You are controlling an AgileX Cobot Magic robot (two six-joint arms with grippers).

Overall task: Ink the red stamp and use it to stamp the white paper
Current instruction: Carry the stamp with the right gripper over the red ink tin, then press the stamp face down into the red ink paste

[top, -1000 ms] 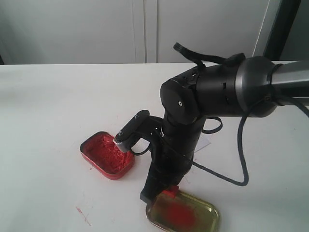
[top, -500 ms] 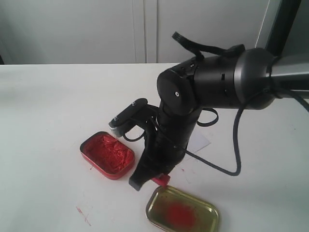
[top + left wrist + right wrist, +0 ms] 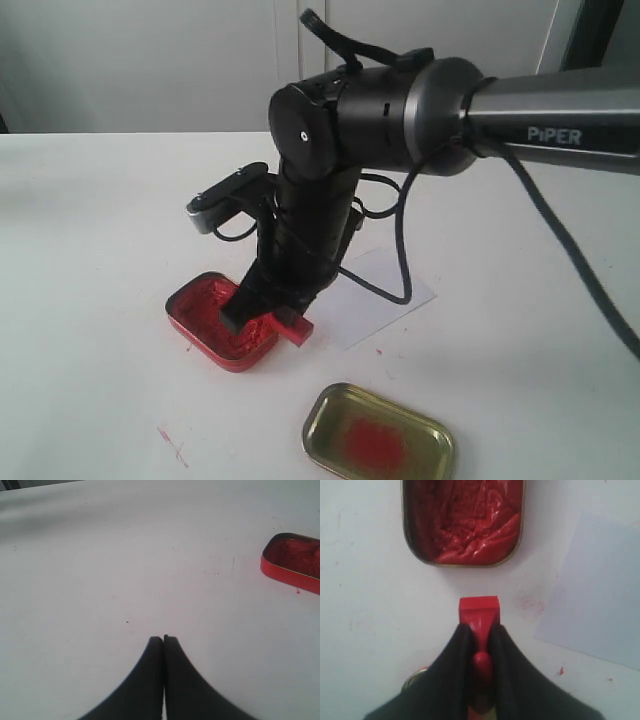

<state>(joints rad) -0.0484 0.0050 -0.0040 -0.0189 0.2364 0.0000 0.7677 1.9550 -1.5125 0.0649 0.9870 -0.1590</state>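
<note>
The inking step looks to be in hand: the right claw (image 3: 479, 630) is clamped on the knobbed handle of the red stamp (image 3: 479, 612), which hangs low over the bench (image 3: 100, 200) just short of the rim of the ink tin (image 3: 465, 564), with the white paper (image 3: 595, 590) lying off to one side. The stamp's long axis runs in line with the claw's fingers, its square base leading and aimed down towards the tin. Next it likely needs carrying over the paste and pressing base-first into it (the left claw (image 3: 163, 640), closed on nothing, hovers well apart).
</note>
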